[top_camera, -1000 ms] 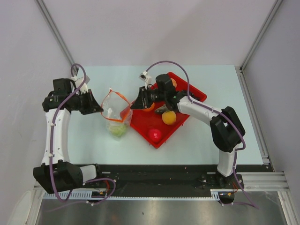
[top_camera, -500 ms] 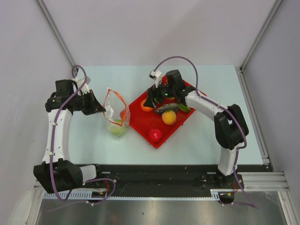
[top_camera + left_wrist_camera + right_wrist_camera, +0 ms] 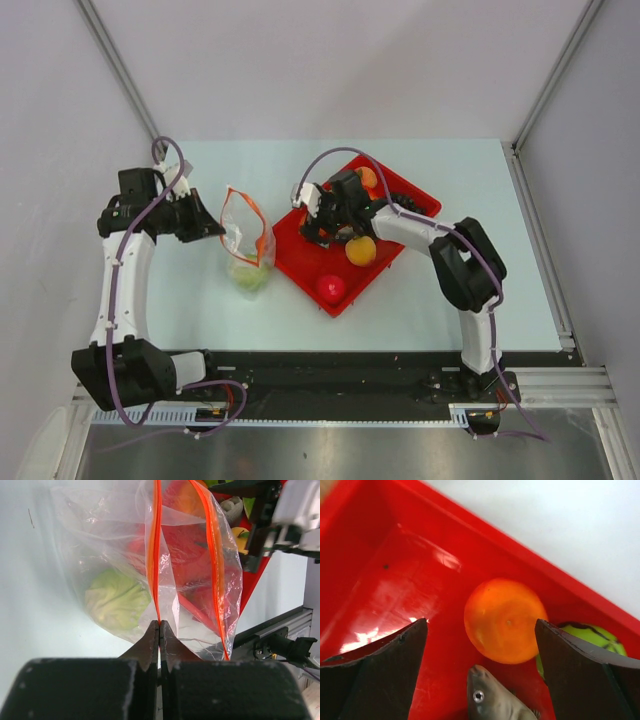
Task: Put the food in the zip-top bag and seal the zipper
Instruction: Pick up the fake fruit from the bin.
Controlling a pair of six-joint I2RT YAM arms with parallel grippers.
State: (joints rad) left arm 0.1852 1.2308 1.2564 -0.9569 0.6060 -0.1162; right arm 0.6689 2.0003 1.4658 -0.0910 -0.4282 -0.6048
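Orange fruit (image 3: pixel 504 620) sits inside the wide-spread right end effector (image 3: pixel 480 627).

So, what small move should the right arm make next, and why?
Probably lower the open right fingers and close on the orange, which sits between them in the red tray; the left fingers hold the zip-top bag open.

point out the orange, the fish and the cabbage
orange (image 3: pixel 505 620), right wrist view, middle of its skin
grey fish (image 3: pixel 492 705), right wrist view, head beside the eye
green cabbage (image 3: pixel 117 602), left wrist view, middle of its leafy side
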